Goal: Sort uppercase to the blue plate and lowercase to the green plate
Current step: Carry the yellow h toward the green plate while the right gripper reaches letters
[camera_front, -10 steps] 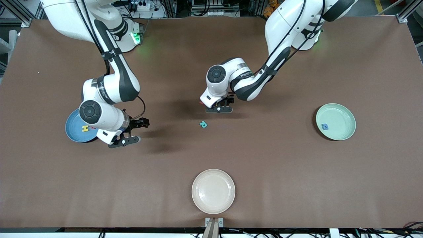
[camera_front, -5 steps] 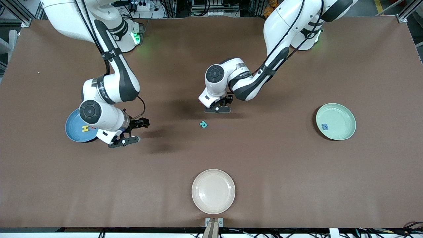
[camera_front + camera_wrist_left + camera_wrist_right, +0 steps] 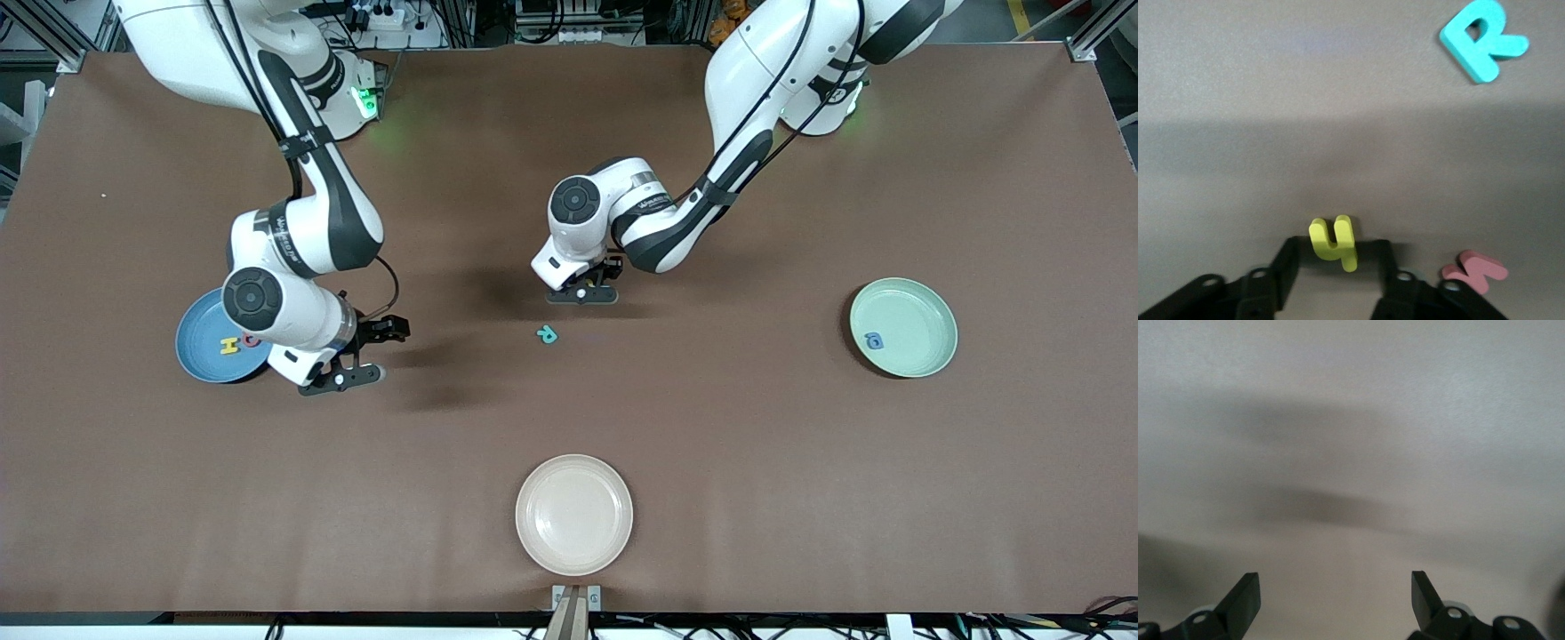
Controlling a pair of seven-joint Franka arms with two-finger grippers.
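Foam letters, plastic plates, two arms; places given from the teal R [image 3: 547,334], which lies loose on the desk.

**Task item in hand:** yellow small h [image 3: 1333,243], on the desk close by the R. It sits right at the tip of the left end effector [image 3: 584,293], which is low over it. Whether it is actually clamped cannot be told.

**Right end effector** [image 3: 356,356]: spread wide and holding nothing. It is over bare desk, toward the right arm's end from the R and just beside the blue plate [image 3: 197,356]. This arm has begun to move toward the R.

**Likely faults:**
- The red small w [image 3: 1475,272] lies just beside the h, so a closing or lifting move could knock it askew.
- The h is small, soft foam, and a shallow or off-centre pinch could let it twist or drop on the way to the green plate [image 3: 925,307], which is well apart from the R toward the left arm's end.
- The h shares its colour with the yellow H [image 3: 229,345], so a mix-up would send it to the wrong plate.

**Count:**
- Plates: three. They are blue, green and a cream one [image 3: 573,514], the last nearer the front camera than the R.
- Letters in view: six. These are H and red Q [image 3: 252,340] in the blue plate, blue a [image 3: 875,340] in the green plate, and R, h and w on the desk.
- Arms: two.
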